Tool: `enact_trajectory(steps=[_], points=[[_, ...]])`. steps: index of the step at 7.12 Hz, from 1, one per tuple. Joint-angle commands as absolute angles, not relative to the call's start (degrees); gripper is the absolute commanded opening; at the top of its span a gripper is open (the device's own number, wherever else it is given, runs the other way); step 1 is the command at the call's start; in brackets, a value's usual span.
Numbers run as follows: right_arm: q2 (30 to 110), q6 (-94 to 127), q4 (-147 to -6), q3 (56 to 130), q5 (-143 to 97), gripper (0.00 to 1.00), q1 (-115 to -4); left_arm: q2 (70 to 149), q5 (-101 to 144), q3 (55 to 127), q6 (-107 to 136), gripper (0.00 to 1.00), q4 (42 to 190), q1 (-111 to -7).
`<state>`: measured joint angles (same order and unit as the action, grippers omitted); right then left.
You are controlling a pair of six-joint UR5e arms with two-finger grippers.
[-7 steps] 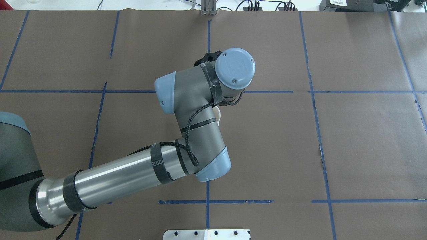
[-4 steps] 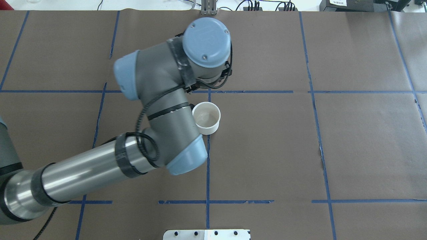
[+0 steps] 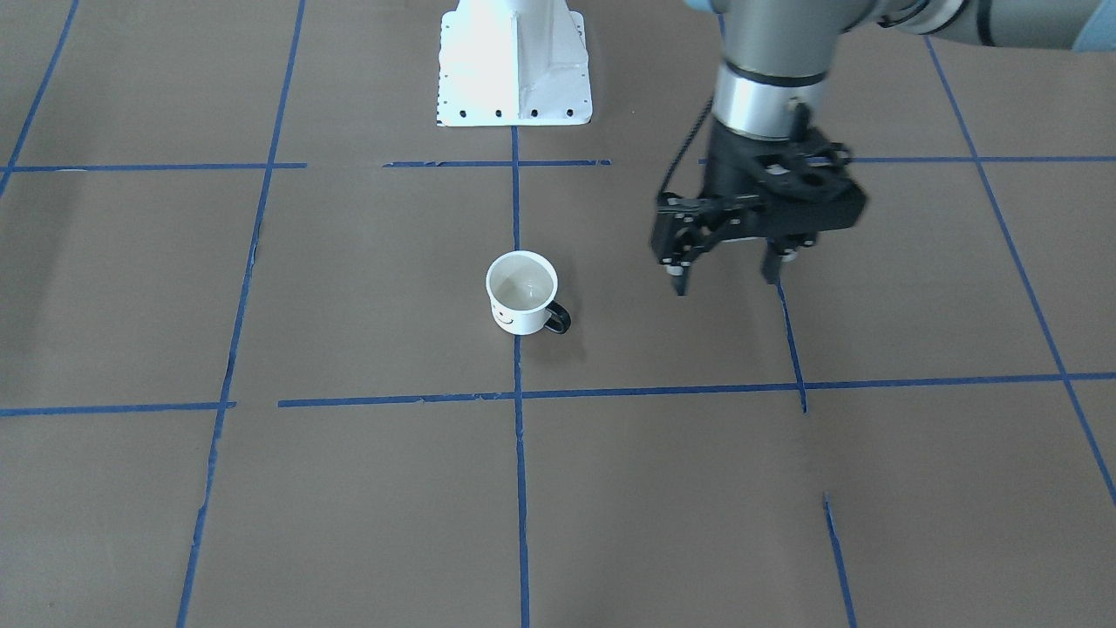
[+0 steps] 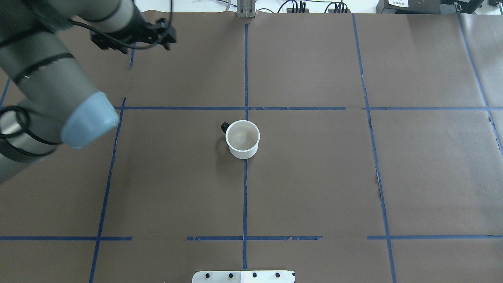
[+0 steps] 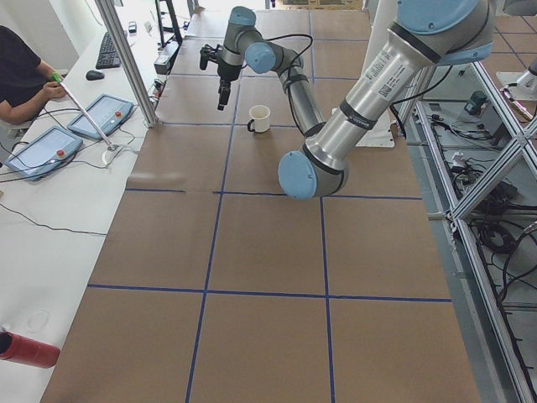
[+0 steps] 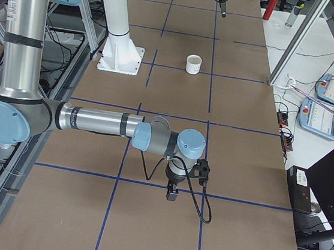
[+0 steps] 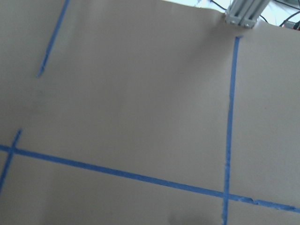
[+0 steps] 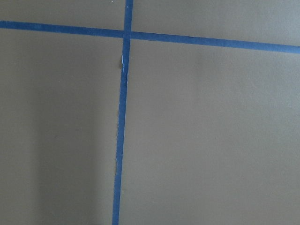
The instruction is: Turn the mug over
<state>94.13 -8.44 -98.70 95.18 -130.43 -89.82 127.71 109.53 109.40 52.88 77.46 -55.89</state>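
The mug (image 4: 243, 139) is white with a black handle and stands upright, mouth up, near the table's middle on a blue tape line. It also shows in the front view (image 3: 523, 294), with its smiley face towards that camera, in the left side view (image 5: 259, 118) and in the right side view (image 6: 193, 64). My left gripper (image 3: 728, 281) is open and empty. It hangs above the table, well apart from the mug, at the far left in the overhead view (image 4: 135, 39). My right gripper (image 6: 172, 192) shows only in the right side view, low over the table far from the mug; it is open.
The white robot base plate (image 3: 514, 61) stands at the robot's edge of the table. Brown paper with blue tape lines (image 4: 245, 204) covers the table. A metal post (image 4: 245, 10) stands at the far edge. An operators' bench with tablets (image 5: 50, 151) lies beyond it.
My left arm has swung away from above the mug to the far left of the table. The mug is uncovered and stands where it was.
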Motion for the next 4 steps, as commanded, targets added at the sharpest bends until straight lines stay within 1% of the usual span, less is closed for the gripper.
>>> enact_trajectory(steps=[1,2,3,4], points=[[94.13,-8.44,-98.7,95.19,-130.43,1.0,-89.82,116.42,119.76,110.57,21.51,1.0,77.87,-74.19],[94.13,-8.44,-98.7,95.19,-130.43,1.0,-89.82,111.58,122.84,109.09,9.79,1.0,77.87,-80.88],[94.13,-8.44,-98.7,95.19,-130.43,1.0,-89.82,106.31,125.92,108.55,5.84,1.0,78.22,-83.73],[94.22,-8.44,-98.7,95.19,-130.43,1.0,-89.82,101.74,129.34,106.2,-0.55,1.0,79.88,-89.07]])
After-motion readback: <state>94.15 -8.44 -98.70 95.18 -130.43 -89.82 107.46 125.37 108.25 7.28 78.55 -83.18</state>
